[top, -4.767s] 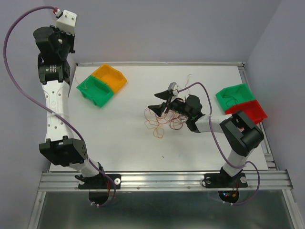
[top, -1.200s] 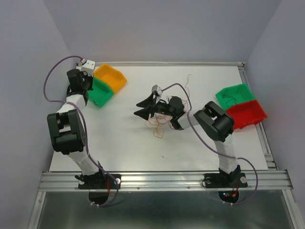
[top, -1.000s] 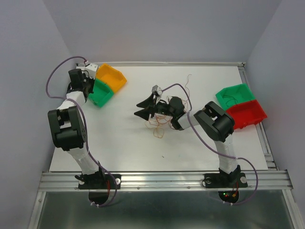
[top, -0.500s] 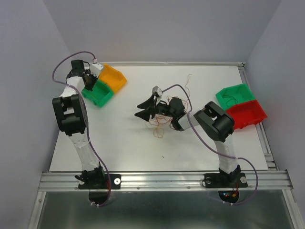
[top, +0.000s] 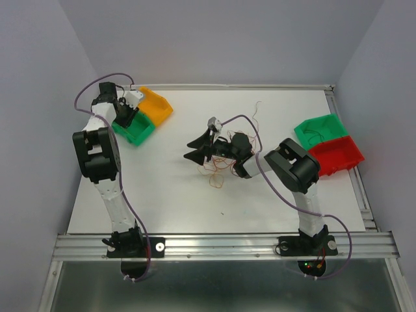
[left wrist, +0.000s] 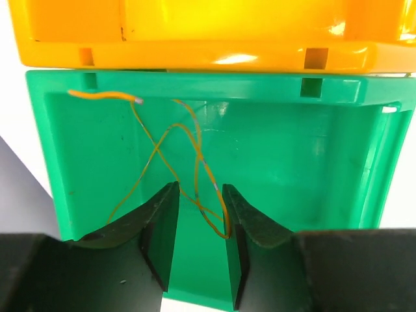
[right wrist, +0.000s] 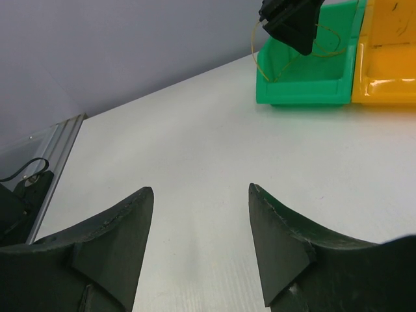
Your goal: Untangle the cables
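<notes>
Left arm (top: 97, 153) now at green bin (left wrist: 292, 162), cable (left wrist: 104, 95) between jaws

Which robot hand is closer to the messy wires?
Right. The right fingers are at the left edge of the wire pile; the left fingers are far away, over the green bin.

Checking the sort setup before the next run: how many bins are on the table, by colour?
Green: 2, left green bin and right green bin
Orange: 1, orange bin
Red: 1, red bin
Total: 4
</notes>
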You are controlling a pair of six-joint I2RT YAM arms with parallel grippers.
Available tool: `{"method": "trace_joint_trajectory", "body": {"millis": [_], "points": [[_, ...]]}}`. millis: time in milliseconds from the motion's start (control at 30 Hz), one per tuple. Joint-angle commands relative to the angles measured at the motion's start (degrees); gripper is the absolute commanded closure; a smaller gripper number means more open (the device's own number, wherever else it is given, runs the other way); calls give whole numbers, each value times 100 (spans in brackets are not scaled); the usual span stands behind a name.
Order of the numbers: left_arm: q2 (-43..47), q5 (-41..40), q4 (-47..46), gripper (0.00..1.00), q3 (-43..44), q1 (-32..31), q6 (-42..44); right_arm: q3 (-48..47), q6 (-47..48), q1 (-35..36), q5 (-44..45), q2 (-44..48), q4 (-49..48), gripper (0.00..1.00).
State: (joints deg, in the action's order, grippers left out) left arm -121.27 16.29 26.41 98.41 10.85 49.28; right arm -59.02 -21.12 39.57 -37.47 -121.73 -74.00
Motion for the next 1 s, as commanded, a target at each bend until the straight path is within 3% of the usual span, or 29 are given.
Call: {"method": "trace_joint_trajectory", "body": {"millis": [0,167,467,833,967], "points": [[614,102,74,52,538,-13,144,40,-76,-37,-58,97,-1152,35],[587,85,285,50,1171,-22,47,93,-111,-37,-58,88,-1196,35],[684,-100,768,42,1532,-57,302,172,-102,-29,-67,176,-1231,34],[1282,67,1006,43,943,-48,557,146,-216,-37,-146,123,-1319,34],[1264,295,1531,45,1013,-39,793,172,-252,-29,-173,150,-1328,34]]}}
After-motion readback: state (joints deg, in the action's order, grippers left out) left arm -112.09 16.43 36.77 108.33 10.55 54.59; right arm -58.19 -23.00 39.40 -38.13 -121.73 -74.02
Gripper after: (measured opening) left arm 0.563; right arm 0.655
